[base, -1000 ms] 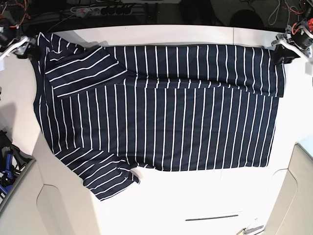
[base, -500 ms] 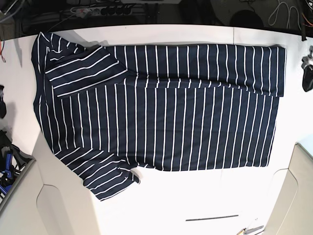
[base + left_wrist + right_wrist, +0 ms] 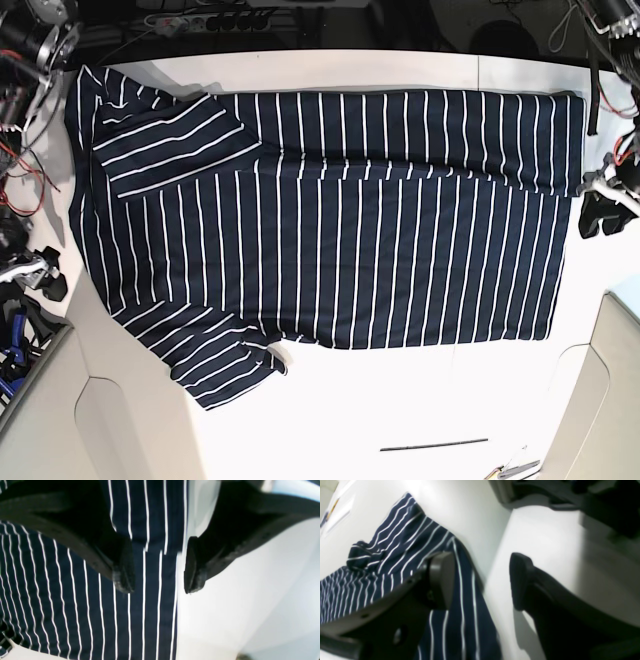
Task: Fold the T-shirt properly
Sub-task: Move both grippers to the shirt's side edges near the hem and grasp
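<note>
The T-shirt lies spread flat on the white table, its long axis running across the base view: the neck end and sleeves toward that view's left, the straight hem toward its right. One sleeve is folded in over the chest at the upper left, and the far long edge is turned over onto the body as a band. The other sleeve sticks out at the lower left. The stripes run crosswise on the body.

The left pincer hangs high above the hem edge, spread apart, one finger over the striped cloth and the other over bare table, with nothing between them. In the base view it sits at the right rim, just beside the hem.

The right pincer is likewise spread and holds nothing, straddling the shirt's edge near the lower sleeve; in the base view it is at the left rim.

A thin dark line marks the table's near side. Cables and dark equipment crowd the far edge.
</note>
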